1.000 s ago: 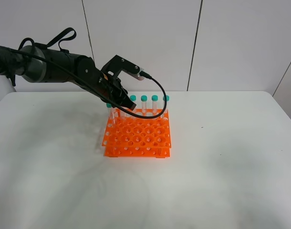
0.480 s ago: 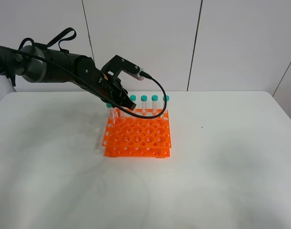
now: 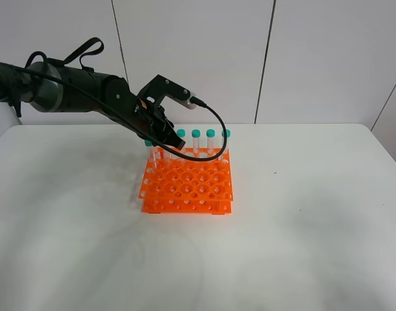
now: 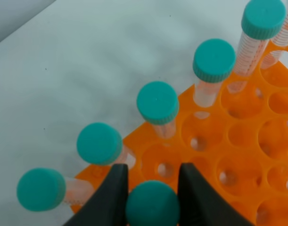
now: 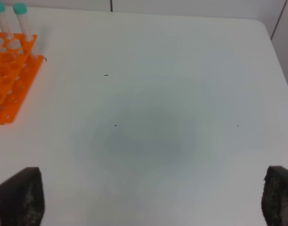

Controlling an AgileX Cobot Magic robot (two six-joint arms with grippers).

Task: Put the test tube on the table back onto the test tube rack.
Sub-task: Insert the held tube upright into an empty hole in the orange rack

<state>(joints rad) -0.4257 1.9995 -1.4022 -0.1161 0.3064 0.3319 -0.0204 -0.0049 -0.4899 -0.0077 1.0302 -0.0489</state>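
The orange test tube rack (image 3: 188,184) stands mid-table on the white table (image 3: 301,227). My left gripper (image 3: 166,138) hangs over the rack's back left part. In the left wrist view its fingers (image 4: 113,197) are shut on the teal cap of a test tube (image 4: 152,205), held upright above the rack (image 4: 238,155), beside the back row of capped tubes (image 4: 157,102). The held tube's lower end is hidden, so I cannot tell whether it sits in a hole. My right gripper (image 5: 148,197) is open and empty over bare table; it is out of the exterior high view.
Several teal-capped tubes (image 3: 203,134) stand in the rack's back row. The left arm's black cable (image 3: 217,123) loops above them. In the right wrist view the rack (image 5: 7,80) lies at the far left with two tubes (image 5: 20,9). A panelled wall stands behind the table.
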